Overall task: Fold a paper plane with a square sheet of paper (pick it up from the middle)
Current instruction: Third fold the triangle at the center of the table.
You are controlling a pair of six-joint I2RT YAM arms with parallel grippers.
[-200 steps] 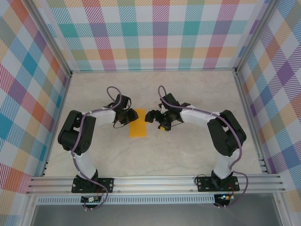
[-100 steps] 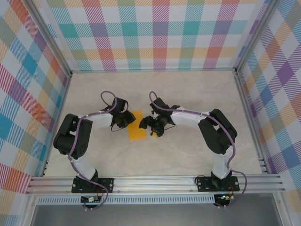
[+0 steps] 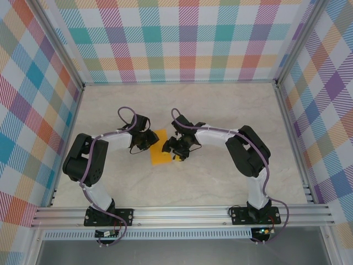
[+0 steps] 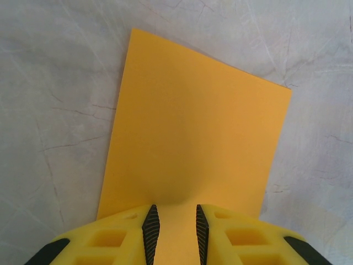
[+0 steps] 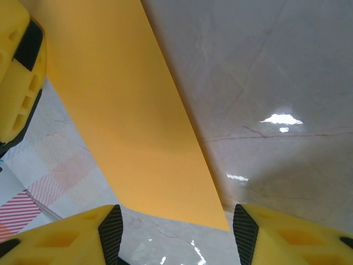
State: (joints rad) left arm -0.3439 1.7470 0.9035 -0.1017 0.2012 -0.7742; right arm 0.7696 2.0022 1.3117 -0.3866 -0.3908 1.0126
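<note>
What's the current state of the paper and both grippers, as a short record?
paper: square sheet of paper, now a narrow orange rectangle on the table
left gripper: at the paper's left edge, jaws narrowly apart, paper showing in the gap; grip unclear
right gripper: open, jaws wide, straddling the paper's right side
plane: not yet formed

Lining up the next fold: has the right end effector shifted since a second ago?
Yes. The right end effector has moved left and slightly nearer the front aluminium rail, reaching the right edge of the flat orange-yellow paper sheet.
</note>
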